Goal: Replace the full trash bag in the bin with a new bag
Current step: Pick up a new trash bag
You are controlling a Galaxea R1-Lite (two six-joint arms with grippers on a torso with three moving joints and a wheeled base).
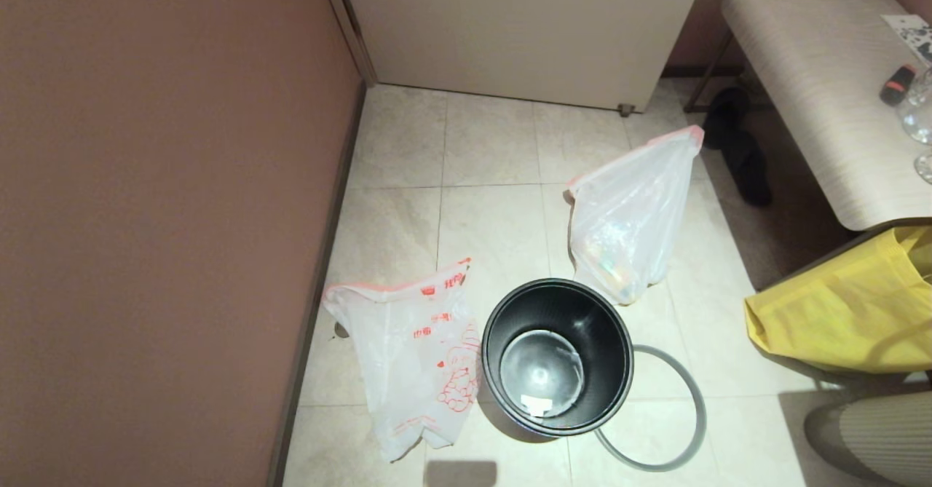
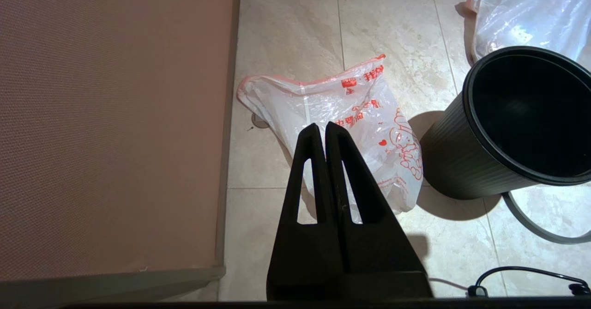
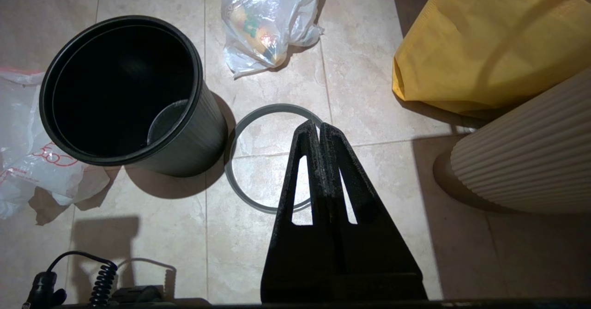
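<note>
The black bin (image 1: 557, 356) stands upright on the tiled floor with no bag inside. Its grey hoop rim (image 1: 692, 400) lies flat on the floor, on the bin's right. The full trash bag (image 1: 633, 218) sits behind the bin, rubbish showing through it. On the bin's left lies the new bag (image 1: 411, 349) with red characters. My left gripper (image 2: 322, 126) hangs shut and empty above the new bag (image 2: 351, 115). My right gripper (image 3: 314, 124) hangs shut and empty above the hoop rim (image 3: 244, 193). Neither arm shows in the head view.
A brown wall (image 1: 160, 218) runs along the left. A yellow bag (image 1: 844, 312) and a ribbed white object (image 1: 874, 436) sit at the right. A bench (image 1: 823, 86) stands at the back right, and a white door (image 1: 524, 28) behind.
</note>
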